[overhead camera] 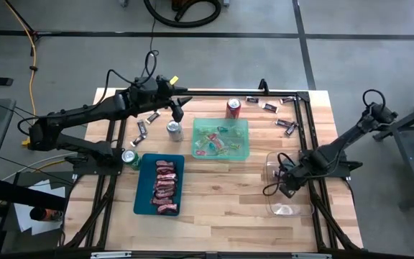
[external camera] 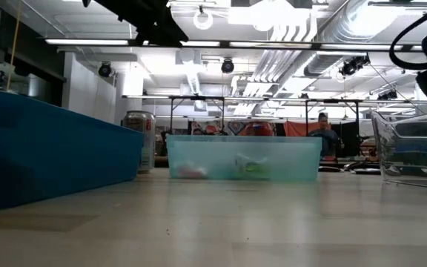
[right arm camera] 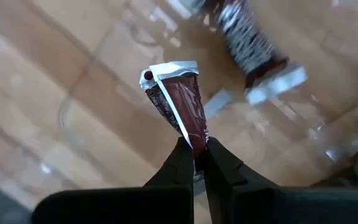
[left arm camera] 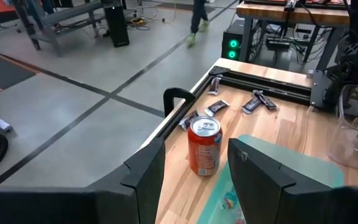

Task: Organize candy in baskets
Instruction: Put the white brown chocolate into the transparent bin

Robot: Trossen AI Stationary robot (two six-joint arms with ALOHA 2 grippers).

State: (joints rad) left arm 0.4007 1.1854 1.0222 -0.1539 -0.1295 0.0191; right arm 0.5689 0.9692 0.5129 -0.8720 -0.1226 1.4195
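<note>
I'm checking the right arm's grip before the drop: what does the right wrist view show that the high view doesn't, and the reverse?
Only the right wrist view: the right tool is shut on a dark-wrapped candy, with another dark candy lying below inside the clear basket.

Only the high view: the teal basket of red candies, the green basket, three soda cans, loose candies near the far edge, and the left tool hovering open beside the silver can.

Both: the right tool over the clear basket on the wooden table.
</note>
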